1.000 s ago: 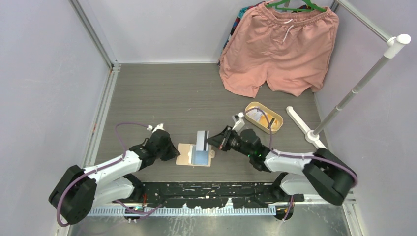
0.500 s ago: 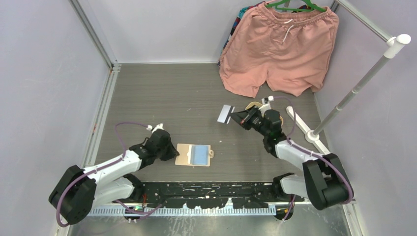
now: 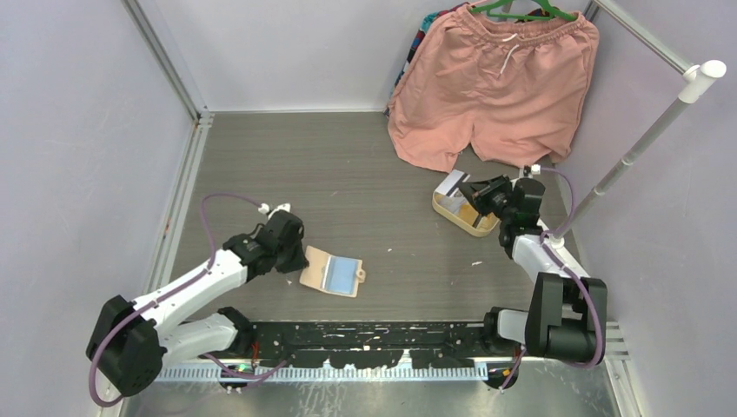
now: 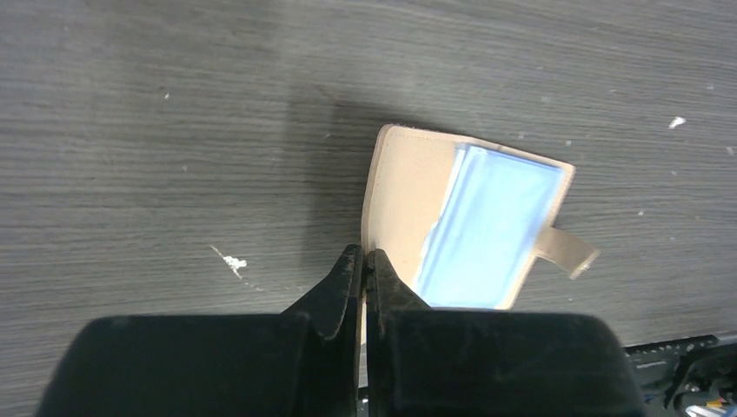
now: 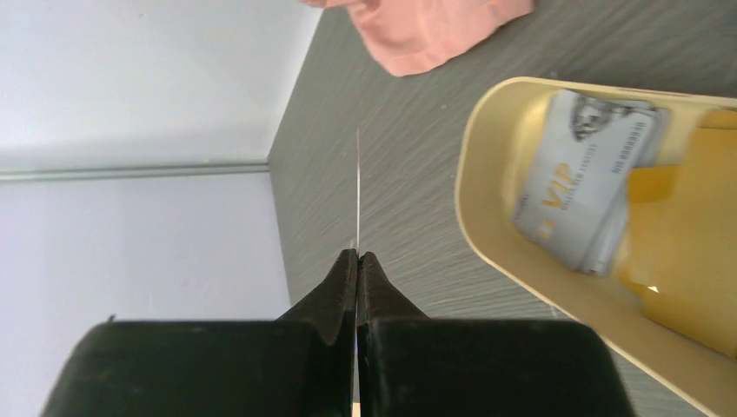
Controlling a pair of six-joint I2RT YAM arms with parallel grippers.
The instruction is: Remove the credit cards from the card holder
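The tan card holder is open, its left edge lifted off the table and its pale blue pocket facing up. My left gripper is shut on the holder's left edge, and its fingertips pinch the tan rim. My right gripper is shut on a whitish credit card and holds it over the left end of the oval tan tray. In the right wrist view this card shows edge-on as a thin line. A grey VIP card and an orange-yellow card lie in the tray.
Pink shorts hang at the back right. A white pole slants up at the right, and its foot lies just right of the tray. Grey walls close off the left and back.
My right gripper drew the whitish card out of the holder and carried it back and right to above the tray. The holder has shifted slightly left and turned under my left gripper.
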